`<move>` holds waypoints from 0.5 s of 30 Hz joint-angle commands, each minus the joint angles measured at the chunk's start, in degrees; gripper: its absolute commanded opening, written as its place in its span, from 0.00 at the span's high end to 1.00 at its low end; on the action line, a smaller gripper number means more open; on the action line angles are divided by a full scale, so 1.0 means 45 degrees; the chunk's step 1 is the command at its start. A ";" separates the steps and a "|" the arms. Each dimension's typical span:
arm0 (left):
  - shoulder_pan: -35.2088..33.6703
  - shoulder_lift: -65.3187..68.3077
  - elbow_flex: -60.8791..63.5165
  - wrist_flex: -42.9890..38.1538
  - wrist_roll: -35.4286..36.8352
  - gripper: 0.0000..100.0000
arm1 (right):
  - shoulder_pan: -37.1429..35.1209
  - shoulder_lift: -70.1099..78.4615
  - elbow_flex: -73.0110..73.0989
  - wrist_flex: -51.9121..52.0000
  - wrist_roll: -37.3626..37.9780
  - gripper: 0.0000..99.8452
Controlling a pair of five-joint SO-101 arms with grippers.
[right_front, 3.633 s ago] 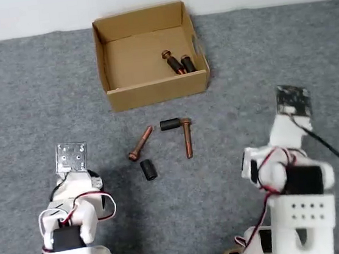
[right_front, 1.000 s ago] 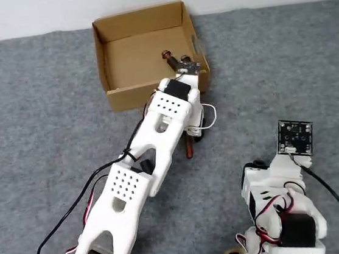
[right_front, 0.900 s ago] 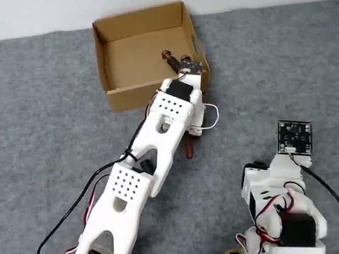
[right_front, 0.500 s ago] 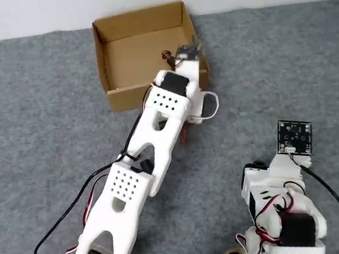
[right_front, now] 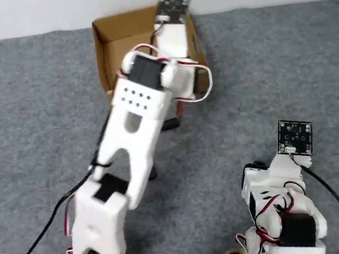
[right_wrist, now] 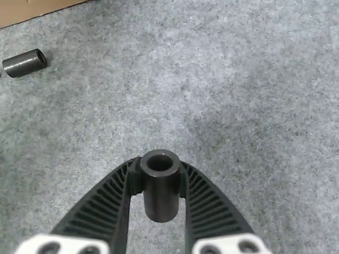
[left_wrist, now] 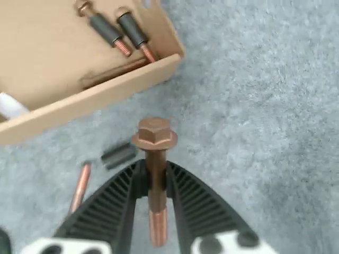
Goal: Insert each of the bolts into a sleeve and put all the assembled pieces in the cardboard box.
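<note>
Left wrist view: the left fingers [left_wrist: 117,200] are closed tight on a copper bolt [left_wrist: 154,159]. They pinch its shank, and the hex head sticks out past their tips. The bolt hangs over the grey felt counter [left_wrist: 254,106], just outside the cardboard box [left_wrist: 95,103]. Inside the box, near a corner, two assembled pieces [left_wrist: 108,33] lie side by side. On the counter near the box wall rest a loose sleeve [left_wrist: 119,155] and another bare bolt [left_wrist: 79,188]. In the right wrist view, the right fingers [right_wrist: 114,198] clamp a black sleeve [right_wrist: 160,190] by its sides, open bore facing outward, above the counter.
</note>
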 commanded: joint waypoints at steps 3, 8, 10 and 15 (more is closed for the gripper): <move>0.0078 -0.4454 0.3604 0.0117 -0.0527 1.00 | 0.0127 -0.0107 -0.0098 -0.0342 0.0059 0.99; -0.0176 -0.7248 0.6476 -0.0918 -0.0488 1.00 | 0.0147 -0.0127 -0.0137 -0.0361 0.0059 0.99; -0.0195 -0.8244 0.7453 -0.1309 -0.0449 1.00 | 0.0147 -0.0147 -0.0176 -0.0361 0.0059 0.99; -0.0156 -1.0471 0.9973 -0.1856 -0.0430 1.00 | 0.0107 -0.1475 -0.0117 -0.0283 0.0059 0.99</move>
